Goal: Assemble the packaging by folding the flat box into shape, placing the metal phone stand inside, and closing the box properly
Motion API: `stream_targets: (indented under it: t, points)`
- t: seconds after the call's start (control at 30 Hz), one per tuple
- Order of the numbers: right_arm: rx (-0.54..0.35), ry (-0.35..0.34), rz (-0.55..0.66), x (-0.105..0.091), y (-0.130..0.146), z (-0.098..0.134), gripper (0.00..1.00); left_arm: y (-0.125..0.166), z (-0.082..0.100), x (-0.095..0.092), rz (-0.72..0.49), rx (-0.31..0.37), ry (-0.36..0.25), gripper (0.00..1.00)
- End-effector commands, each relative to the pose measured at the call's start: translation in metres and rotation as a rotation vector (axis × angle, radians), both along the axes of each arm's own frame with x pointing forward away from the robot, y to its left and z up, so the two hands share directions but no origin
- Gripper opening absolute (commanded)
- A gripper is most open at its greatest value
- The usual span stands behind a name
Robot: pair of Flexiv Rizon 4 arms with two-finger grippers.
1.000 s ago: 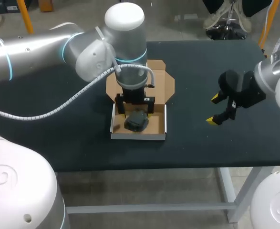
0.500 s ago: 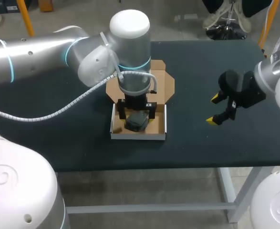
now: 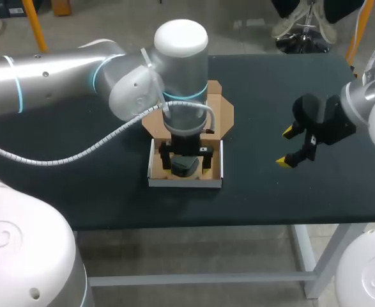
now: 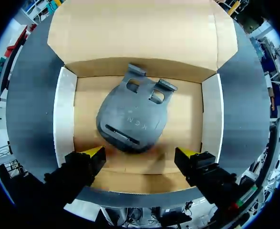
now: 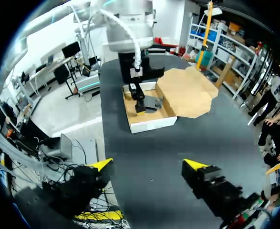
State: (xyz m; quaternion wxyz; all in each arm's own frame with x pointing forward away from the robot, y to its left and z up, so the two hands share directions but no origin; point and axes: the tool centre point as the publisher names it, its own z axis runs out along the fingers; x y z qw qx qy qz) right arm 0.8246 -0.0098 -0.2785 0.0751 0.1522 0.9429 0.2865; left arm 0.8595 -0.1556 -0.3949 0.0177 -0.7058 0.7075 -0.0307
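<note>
Left tool hung straight over the box, fingers apart, gripping nothing, and the grey phone stand lay flat inside it just ahead of them, hooked end toward the open lid. Right tool, also spread, hovered well off over the tabletop, so the left arm looked nearer for closing that lid
</note>
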Motion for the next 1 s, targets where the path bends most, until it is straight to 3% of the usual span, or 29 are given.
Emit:
stream_targets:
  t: [0.03, 1.0]
  points:
    - [0.007, 0.002, 0.005, 0.0, -0.002, 0.001, 1.0, -0.006, 0.0, -0.004, 0.005, 0.02, 0.004, 1.0]
    - [0.007, 0.002, 0.005, 0.0, -0.002, 0.001, 1.0, -0.002, -0.006, -0.057, 0.054, 0.024, 0.036, 1.0]
